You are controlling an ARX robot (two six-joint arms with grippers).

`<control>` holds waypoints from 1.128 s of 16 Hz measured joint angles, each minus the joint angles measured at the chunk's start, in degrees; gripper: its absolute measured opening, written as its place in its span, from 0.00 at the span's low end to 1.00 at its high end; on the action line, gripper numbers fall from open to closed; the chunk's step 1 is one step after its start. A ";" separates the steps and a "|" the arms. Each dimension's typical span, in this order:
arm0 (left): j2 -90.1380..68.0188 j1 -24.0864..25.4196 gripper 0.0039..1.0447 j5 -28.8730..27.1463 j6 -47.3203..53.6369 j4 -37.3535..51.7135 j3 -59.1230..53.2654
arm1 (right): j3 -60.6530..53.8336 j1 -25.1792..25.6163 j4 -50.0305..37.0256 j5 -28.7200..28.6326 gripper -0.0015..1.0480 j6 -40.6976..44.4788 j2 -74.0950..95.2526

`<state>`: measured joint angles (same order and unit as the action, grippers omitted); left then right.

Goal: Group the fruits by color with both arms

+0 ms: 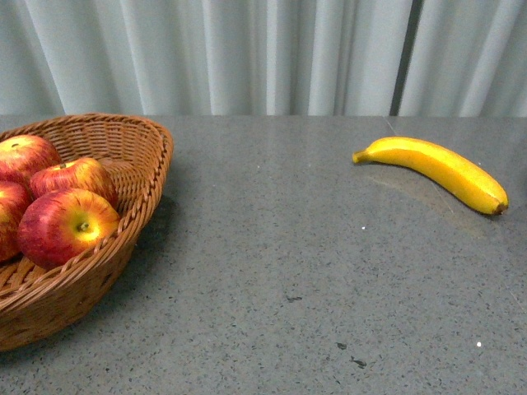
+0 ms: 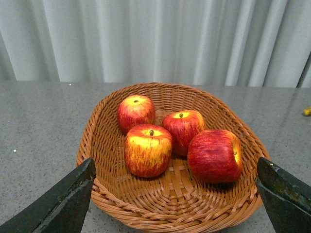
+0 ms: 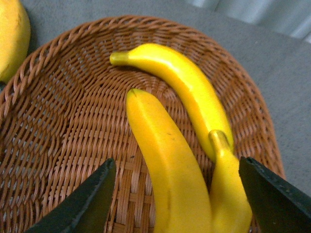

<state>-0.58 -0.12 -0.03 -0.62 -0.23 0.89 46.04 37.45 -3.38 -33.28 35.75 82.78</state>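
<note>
Several red apples (image 1: pixel 67 224) lie in a wicker basket (image 1: pixel 140 140) at the table's left. One banana (image 1: pixel 436 169) lies on the table at the far right. Neither arm shows in the front view. In the left wrist view my left gripper (image 2: pixel 175 167) is open and empty, with its jaws wide apart over the near rim of the apple basket (image 2: pixel 170 87) and the apples (image 2: pixel 148 150) just beyond. In the right wrist view my right gripper (image 3: pixel 174 165) is open above three bananas (image 3: pixel 165 155) in a second wicker basket (image 3: pixel 63 121), touching none.
Another yellow fruit (image 3: pixel 12 39) lies just outside the banana basket's rim. The grey speckled table (image 1: pixel 288 271) stretches between the apple basket and the loose banana. A pale curtain (image 1: pixel 263 49) hangs behind the table.
</note>
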 joint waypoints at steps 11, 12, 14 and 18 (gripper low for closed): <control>0.00 0.00 0.94 0.00 0.00 0.00 0.00 | 6.34 -30.23 -8.59 5.64 0.94 -16.90 3.30; 0.00 0.00 0.94 0.00 0.00 -0.02 0.00 | 7.91 -32.59 -8.79 6.38 0.94 -17.84 6.27; 0.00 0.00 0.94 0.00 0.00 -0.02 0.00 | 12.55 -35.19 -9.29 7.85 0.94 -19.30 12.13; 0.00 0.00 0.94 0.00 0.00 0.00 0.00 | 21.77 -36.37 -6.21 11.02 0.94 -19.69 23.28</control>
<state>-0.58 -0.12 -0.03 -0.62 -0.23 0.89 67.81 1.08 -9.58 -22.26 16.05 106.06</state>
